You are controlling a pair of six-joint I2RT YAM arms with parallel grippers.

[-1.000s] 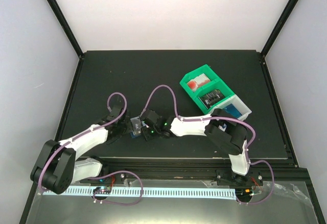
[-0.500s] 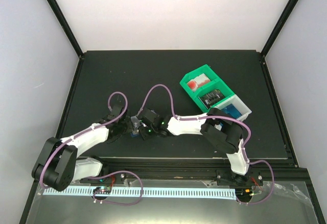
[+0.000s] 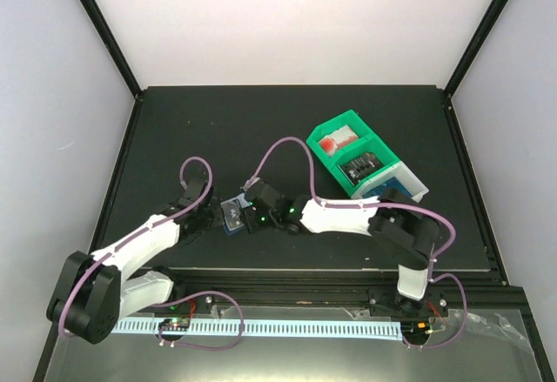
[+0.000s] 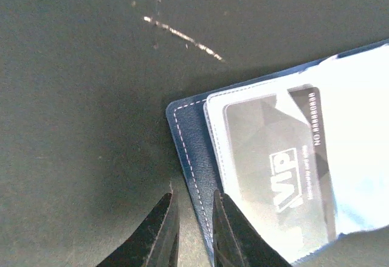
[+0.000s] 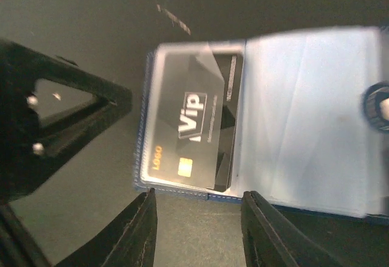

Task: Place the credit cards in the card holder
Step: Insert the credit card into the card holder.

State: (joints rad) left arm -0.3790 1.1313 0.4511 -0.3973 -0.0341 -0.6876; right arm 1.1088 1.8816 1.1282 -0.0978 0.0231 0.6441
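Open card holder (image 5: 304, 115) lying flat between both end effectors.
A credit card (image 5: 194, 121) marked VIP sits in its clear pocket, just ahead of the right end effector (image 5: 199, 201), whose fingers stand apart and empty. The left end effector (image 4: 193, 199), fingers narrowly apart, hangs at the holder's edge over the table (image 4: 73, 66).

The top external camera looks steeply down from high above the near edge, taking in the whole tabletop (image 3: 174, 121), with the card holder (image 3: 233, 217) small. Both wrist cameras sit close over that holder. The view past the left claw (image 4: 193, 195) shows one corner, and the view past the right claw (image 5: 199, 197) shows its open face. Both also show the pale scratch (image 4: 182, 36) beside the holder.
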